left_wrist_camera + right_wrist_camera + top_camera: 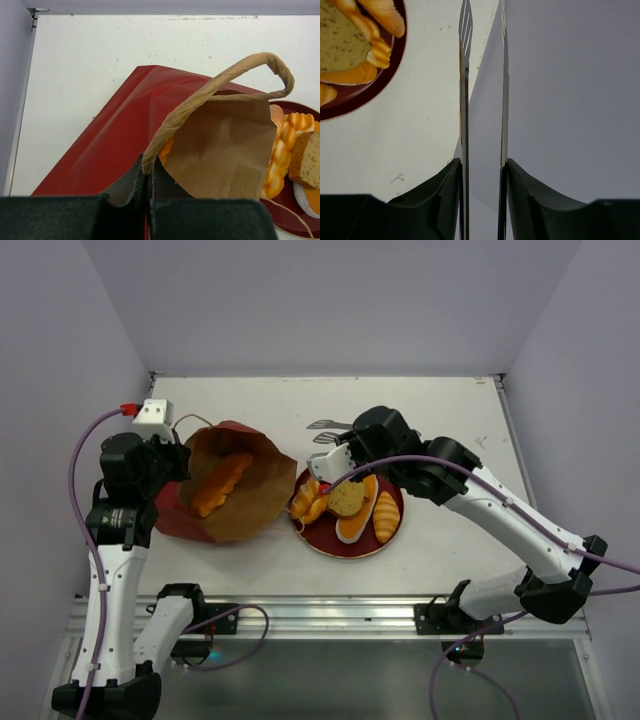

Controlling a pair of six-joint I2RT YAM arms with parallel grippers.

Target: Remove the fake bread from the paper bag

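The paper bag (pixel 235 495) lies tilted on the table, dark red outside and brown inside, with its mouth toward the plate. One orange ridged piece of fake bread (pixel 222 483) rests inside it. My left gripper (pixel 146 167) is shut on the bag's tan cord handle (pixel 220 82) at the rim. Several pieces of fake bread (pixel 347 502) lie on the dark-red plate (pixel 340 544) right of the bag. My right gripper (pixel 482 170) hovers behind the plate, shut on metal tongs (pixel 465 60). The tong blades stand apart with nothing between them.
The plate's rim (pixel 380 87) shows at the upper left of the right wrist view, with the back wall close beyond the tongs. Walls enclose the table on three sides. The arm bases and their purple cables sit along the near edge.
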